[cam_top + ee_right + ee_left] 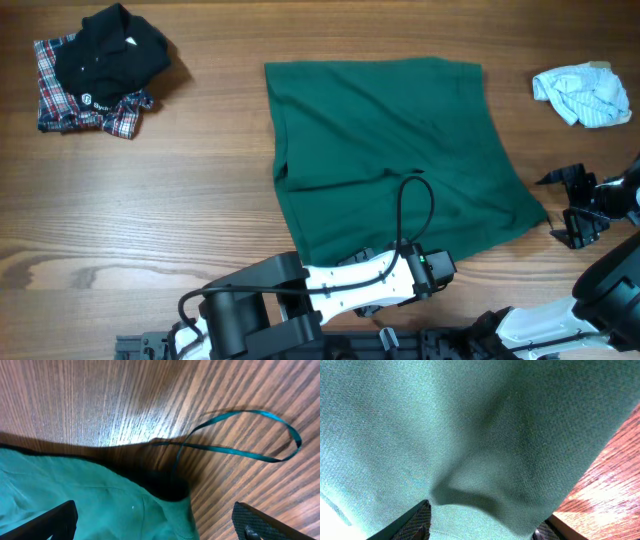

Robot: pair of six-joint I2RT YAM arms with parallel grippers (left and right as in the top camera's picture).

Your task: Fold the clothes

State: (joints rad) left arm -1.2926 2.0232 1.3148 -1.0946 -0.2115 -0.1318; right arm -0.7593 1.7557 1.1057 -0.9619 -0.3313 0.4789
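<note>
At the tabletop's (pixel 200 200) near edge the left pincer (pixel 438 266) is closing on the hem of the clothes (pixel 390 140), seemingly limp and light, while the right pincer (pixel 566 208) hangs released.

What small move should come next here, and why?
Probably close the left gripper further: it seems poised at the near hem of the green garment, which lies spread flat, while the right gripper stands open beside it.

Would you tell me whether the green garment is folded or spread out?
Spread: the green garment lies wide and flat on the table.
</note>
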